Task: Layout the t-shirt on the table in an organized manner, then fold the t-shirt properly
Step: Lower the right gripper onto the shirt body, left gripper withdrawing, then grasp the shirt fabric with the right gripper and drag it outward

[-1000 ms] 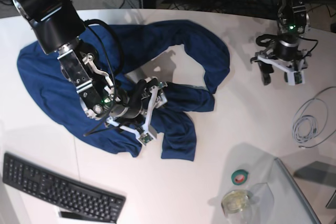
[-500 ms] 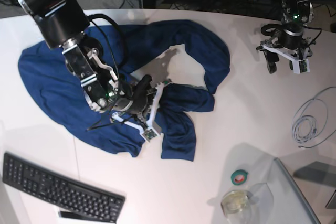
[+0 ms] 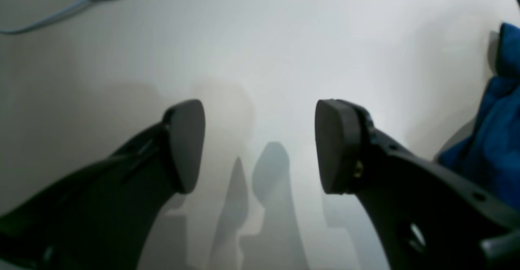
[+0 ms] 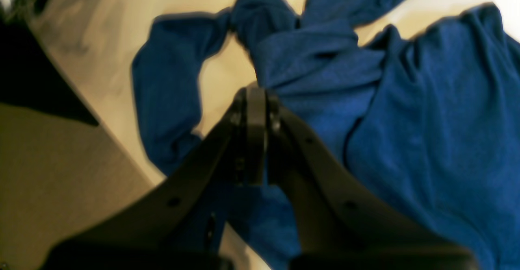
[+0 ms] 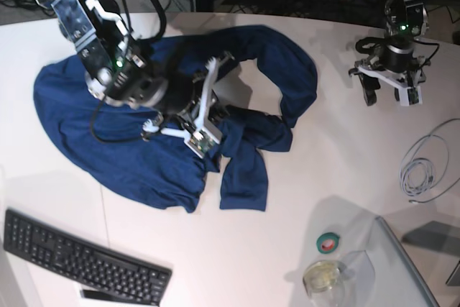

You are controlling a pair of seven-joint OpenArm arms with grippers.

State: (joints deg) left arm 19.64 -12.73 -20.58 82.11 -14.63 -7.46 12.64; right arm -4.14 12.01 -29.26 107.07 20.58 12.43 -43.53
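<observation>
The dark blue t-shirt (image 5: pixel 108 134) lies crumpled on the white table (image 5: pixel 338 170), its far part curled into a loop. My right gripper (image 5: pixel 215 114) sits over the middle of the cloth. In the right wrist view that gripper (image 4: pixel 256 99) is shut, and folds of the t-shirt (image 4: pixel 426 131) bunch toward its tips. My left gripper (image 5: pixel 388 90) hangs over bare table at the far right, apart from the shirt. Its jaws stand open in the left wrist view (image 3: pixel 260 140) with nothing between them. The t-shirt's edge (image 3: pixel 497 140) shows at the right there.
A black keyboard (image 5: pixel 79 257) lies at the near left edge. A green tape roll (image 5: pixel 329 242), a clear cup (image 5: pixel 321 276) and a grey glassy panel (image 5: pixel 406 267) sit near right. A coiled pale cable (image 5: pixel 424 167) lies at the right.
My right gripper has shut and moved up and toward the far side, dragging the shirt's middle with it so the loop has narrowed. The left gripper has shifted slightly and stays open.
</observation>
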